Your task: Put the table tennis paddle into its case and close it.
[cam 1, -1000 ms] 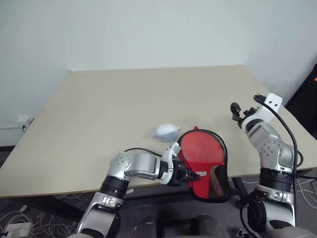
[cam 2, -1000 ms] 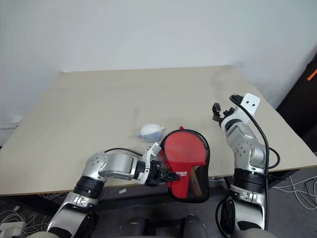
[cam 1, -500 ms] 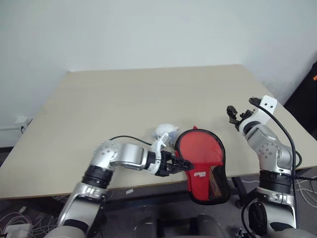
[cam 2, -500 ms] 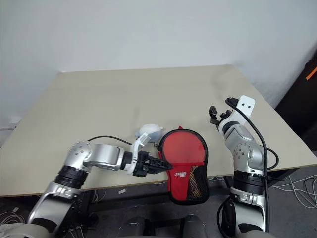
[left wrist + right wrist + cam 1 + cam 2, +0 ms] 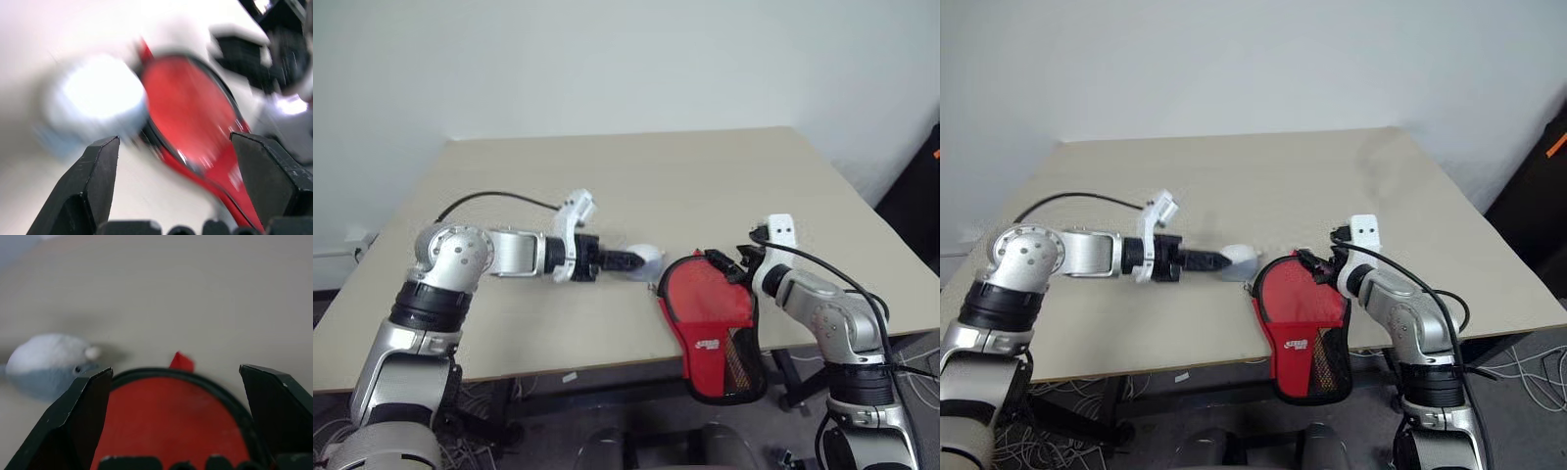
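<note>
Mostly soft red fabric case (image 5: 710, 313), black piping, mesh pocket

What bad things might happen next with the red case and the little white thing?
1. The case hangs partly over the table's near edge. With the right claw open at its top, a nudge might tip it off.
2. The left claw is open right beside the whitish plush toy, so it might knock it rolling.
3. Both claws are close together and might bump.
</note>
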Robot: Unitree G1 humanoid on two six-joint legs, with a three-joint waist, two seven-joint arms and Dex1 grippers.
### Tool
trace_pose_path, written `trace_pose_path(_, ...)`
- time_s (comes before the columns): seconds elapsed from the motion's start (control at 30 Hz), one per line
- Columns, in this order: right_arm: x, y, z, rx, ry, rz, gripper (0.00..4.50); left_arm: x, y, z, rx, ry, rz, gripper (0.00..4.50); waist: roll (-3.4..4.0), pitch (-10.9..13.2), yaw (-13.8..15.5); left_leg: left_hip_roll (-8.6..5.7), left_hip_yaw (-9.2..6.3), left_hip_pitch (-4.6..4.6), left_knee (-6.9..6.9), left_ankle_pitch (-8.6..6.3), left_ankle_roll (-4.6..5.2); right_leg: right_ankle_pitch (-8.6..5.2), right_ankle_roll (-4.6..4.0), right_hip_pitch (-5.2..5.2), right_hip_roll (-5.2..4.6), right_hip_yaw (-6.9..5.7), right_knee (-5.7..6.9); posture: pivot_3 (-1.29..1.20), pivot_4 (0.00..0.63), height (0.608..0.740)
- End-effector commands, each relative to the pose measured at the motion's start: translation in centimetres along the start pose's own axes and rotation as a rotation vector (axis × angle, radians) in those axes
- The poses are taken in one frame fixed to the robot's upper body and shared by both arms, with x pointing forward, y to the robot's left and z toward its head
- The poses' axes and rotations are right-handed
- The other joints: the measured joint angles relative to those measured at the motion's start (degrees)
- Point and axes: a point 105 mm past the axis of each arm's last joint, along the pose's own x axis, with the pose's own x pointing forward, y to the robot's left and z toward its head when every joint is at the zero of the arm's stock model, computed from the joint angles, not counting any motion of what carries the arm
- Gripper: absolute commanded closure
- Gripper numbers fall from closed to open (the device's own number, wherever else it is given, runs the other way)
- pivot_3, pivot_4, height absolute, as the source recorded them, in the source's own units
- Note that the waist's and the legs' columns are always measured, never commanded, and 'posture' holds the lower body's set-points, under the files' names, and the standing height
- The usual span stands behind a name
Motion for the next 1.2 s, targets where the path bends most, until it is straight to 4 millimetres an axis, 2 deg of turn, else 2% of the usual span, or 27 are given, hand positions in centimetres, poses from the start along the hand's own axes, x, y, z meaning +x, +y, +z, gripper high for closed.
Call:
trace_pose_path(0.03, 0.1, 0.3, 0.4, -0.04, -0.008, 0.008, 1.24, 0.7, 0.9, 1.2, 0.095, -0.026, 0.045, 0.64, 0.0, 0.0, 0.0, 0.0, -0.01, 0.0, -0.02, 0.01, -0.01, -0.01, -0.01, 0.0, 0.01, 0.0, 0.0, 0.0, 0.0, 0.724)
trace_pose_path(0.2, 0.8, 0.3, -0.4, -0.038, 0.025, 0.005, 3.14, 2.4, 2.3, 1.0, 0.138, -0.002, 0.07, 0.64, -0.04, 0.0, 0.1, 0.0, 0.01, -0.02, 0.04, 0.02, 0.0, -0.01, -0.02, 0.04, 0.01, -0.06, 0.0, 0.0, 0.0, 0.724)
trace_pose_path(0.3, 0.7, 1.0, -1.1, -0.036, 0.063, 0.049, 4.09, 3.5, 3.1, 0.6, 0.165, 0.021, 0.094, 0.64, -0.05, 0.0, 0.1, 0.0, -0.01, -0.04, 0.06, 0.03, 0.01, -0.01, -0.02, 0.04, 0.0, -0.06, 0.0, 0.0, 0.0, 0.724)
trace_pose_path(0.53, 0.8, 1.2, -2.3, -0.044, 0.101, 0.04, 4.09, 6.4, 3.4, -0.3, 0.182, 0.06, 0.062, 0.64, -0.07, 0.0, 0.1, 0.0, -0.07, -0.06, 0.11, 0.04, 0.05, -0.02, -0.02, 0.04, 0.01, -0.09, 0.01, 0.0, 0.0, 0.724)
trace_pose_path(0.63, 0.9, 1.0, -2.8, -0.068, 0.116, 0.017, 4.09, 7.2, 2.8, -0.7, 0.136, 0.056, 0.003, 0.64, -0.08, 0.0, 0.1, 0.0, -0.13, -0.06, 0.14, 0.04, 0.08, -0.02, -0.01, 0.07, 0.01, -0.11, 0.01, 0.0, 0.0, 0.724)
trace_pose_path(0.7, 1.0, 0.9, -3.0, -0.081, 0.12, 0.004, 4.13, 7.7, 2.5, -1.1, 0.085, 0.056, -0.038, 0.31, -0.08, 0.0, 0.1, 0.0, -0.18, -0.06, 0.17, 0.04, 0.11, -0.02, -0.01, 0.08, 0.0, -0.1, 0.02, 0.0, 0.0, 0.724)
trace_pose_path(0.77, 1.1, 0.8, -3.0, -0.074, 0.117, -0.007, 4.13, 8.2, 2.9, -1.9, 0.088, 0.073, -0.021, 0.03, -0.09, 0.0, 0.1, 0.0, -0.27, -0.05, 0.19, 0.09, 0.2, -0.02, -0.01, 0.09, 0.0, -0.1, 0.03, 0.0, 0.0, 0.724)
trace_pose_path(1.0, 1.0, 0.3, -3.2, -0.081, 0.123, -0.038, 4.13, 9.3, 4.0, -3.7, 0.046, 0.135, 0.046, 0.03, -0.15, 0.0, 0.3, -0.01, -0.52, -0.05, 0.33, 0.1, 0.48, -0.02, -0.01, 0.2, -0.03, -0.16, 0.04, 0.0, 0.0, 0.724)
trace_pose_path(1.2, 1.1, 0.0, -3.3, -0.105, 0.13, -0.054, 4.13, 9.5, 5.2, -3.2, 0.014, 0.084, 0.115, 0.03, -0.23, -0.1, 0.3, -0.02, -0.62, -0.02, 0.49, 0.06, 0.58, -0.01, -0.02, 0.31, -0.09, -0.2, 0.07, 0.0, 0.0, 0.724)
